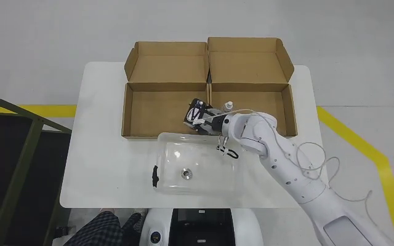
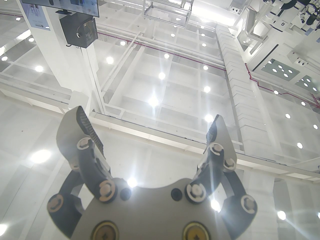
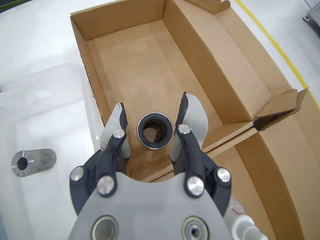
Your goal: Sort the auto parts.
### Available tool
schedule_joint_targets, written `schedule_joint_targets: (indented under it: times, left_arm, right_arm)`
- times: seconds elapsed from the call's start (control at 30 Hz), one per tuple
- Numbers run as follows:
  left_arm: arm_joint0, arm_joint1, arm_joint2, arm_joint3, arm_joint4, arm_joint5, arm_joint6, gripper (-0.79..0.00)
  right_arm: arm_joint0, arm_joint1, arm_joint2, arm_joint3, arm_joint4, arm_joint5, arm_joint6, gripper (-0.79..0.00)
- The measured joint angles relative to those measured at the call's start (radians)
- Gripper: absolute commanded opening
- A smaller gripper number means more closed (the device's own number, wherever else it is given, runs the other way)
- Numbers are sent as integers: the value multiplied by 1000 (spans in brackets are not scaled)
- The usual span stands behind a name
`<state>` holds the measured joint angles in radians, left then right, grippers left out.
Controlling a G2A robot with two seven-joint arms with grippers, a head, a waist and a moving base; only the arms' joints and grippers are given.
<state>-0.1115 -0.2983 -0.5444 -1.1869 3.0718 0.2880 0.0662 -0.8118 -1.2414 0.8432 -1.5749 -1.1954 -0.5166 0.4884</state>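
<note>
Left gripper (image 2: 148, 114): points up at the ceiling, jaws spread wide, nothing between them.
Bin (image 1: 203, 187): clear plastic, on the white table (image 1: 104, 154), on the robot's side of the boxes.
Cylinder (image 1: 185, 174) (image 3: 32, 162): metal with a hole in its end; it lies alone on the bin floor.
Clip (image 1: 155, 176): black, at the bin's left end.
Right gripper (image 1: 196, 114) (image 3: 153, 102): hangs over the right end of the left box, jaws apart, gripping nothing.
Ring (image 3: 141, 132): dark with a metal rim, flat on the left box floor between the spread fingers, with a gap on each side.
Left box (image 1: 154, 114) (image 3: 140, 58): cardboard, lid open.
Right box (image 1: 258, 104) (image 3: 282, 151): touching the left box, lid open.
White part (image 1: 229, 106) (image 3: 243, 222): in the right box, near the shared wall.
</note>
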Motion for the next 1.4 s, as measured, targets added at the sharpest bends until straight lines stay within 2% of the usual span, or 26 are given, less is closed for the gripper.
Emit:
schedule_joint_targets:
  times: [0.3,0.53,1.0,1.4]
  left_arm:
    - [0,0,0,0,0,0,0,0]
    - [0,0,0,0,0,0,0,0]
    - [0,0,0,0,0,0,0,0]
    - [0,0,0,0,0,0,0,0]
  right_arm:
    - [-149,39,59,-268,-58,-127,29,-416]
    - [-257,58,62,-358,-120,-177,28,-413]
    - [-362,79,53,-347,-224,-226,20,-413]
    - [-328,65,-26,-267,-256,-228,34,-409]
